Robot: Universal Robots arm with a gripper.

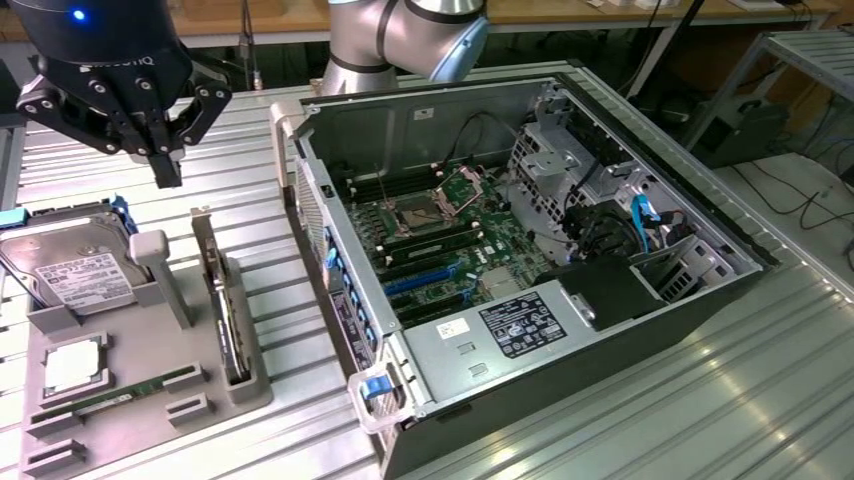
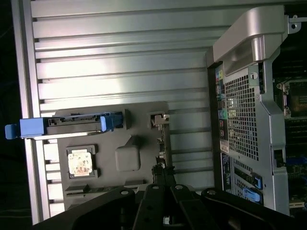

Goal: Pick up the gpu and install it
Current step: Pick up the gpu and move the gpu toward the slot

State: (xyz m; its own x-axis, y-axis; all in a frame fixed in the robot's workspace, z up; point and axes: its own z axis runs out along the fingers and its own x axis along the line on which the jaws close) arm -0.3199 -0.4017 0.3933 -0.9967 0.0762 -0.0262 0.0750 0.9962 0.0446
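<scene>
One hand hangs in the air with its fingers pressed together on nothing, above the far end of a grey holder tray. In the wrist view the clenched hand lines up over the gpu, clear of it. The gpu stands on its long edge in a slot along the tray's side nearest the computer case, its pale bracket at the far end. On the same tray, toward the exterior view's left, a hard drive leans in its cradle, with a processor and a memory stick nearer the camera. The case lies open on the slatted metal worktop, motherboard exposed.
</scene>
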